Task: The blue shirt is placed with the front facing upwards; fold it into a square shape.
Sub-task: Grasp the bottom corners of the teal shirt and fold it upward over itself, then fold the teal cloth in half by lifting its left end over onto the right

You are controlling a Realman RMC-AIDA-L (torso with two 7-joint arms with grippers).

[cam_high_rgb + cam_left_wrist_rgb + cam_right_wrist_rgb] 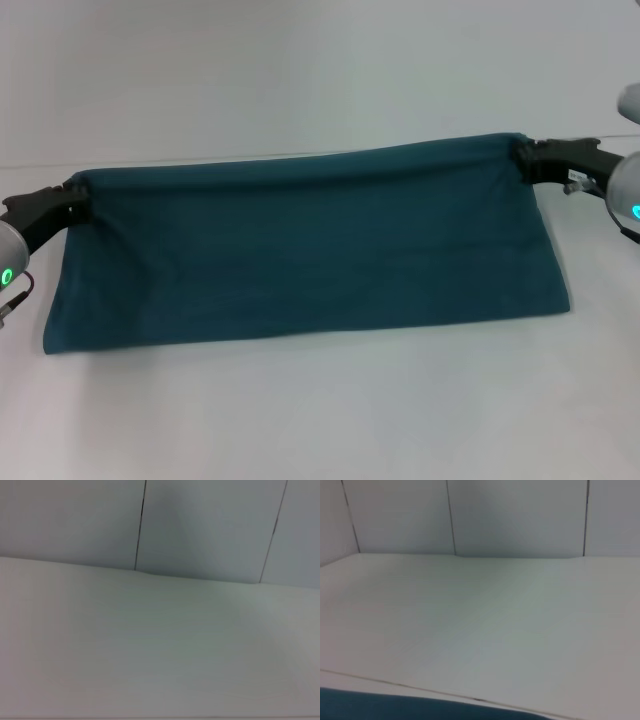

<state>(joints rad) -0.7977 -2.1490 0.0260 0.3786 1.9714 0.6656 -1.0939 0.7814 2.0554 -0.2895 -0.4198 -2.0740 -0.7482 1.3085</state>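
Shirt [300, 250]: mid-table [320, 420], near hem at 6 o'clock resting, far edge raised taut. Left gripper [72, 200], 9 o'clock: clamped on far-left corner. Right gripper [524, 158], 3 o'clock: clamped on far-right corner. Step: lengthwise fold, likely midway. Next: carry both corners evenly, lay flat.

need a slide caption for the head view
Left gripper and right gripper each pinch an upper corner of the dark teal-blue cotton shirt on the white table.
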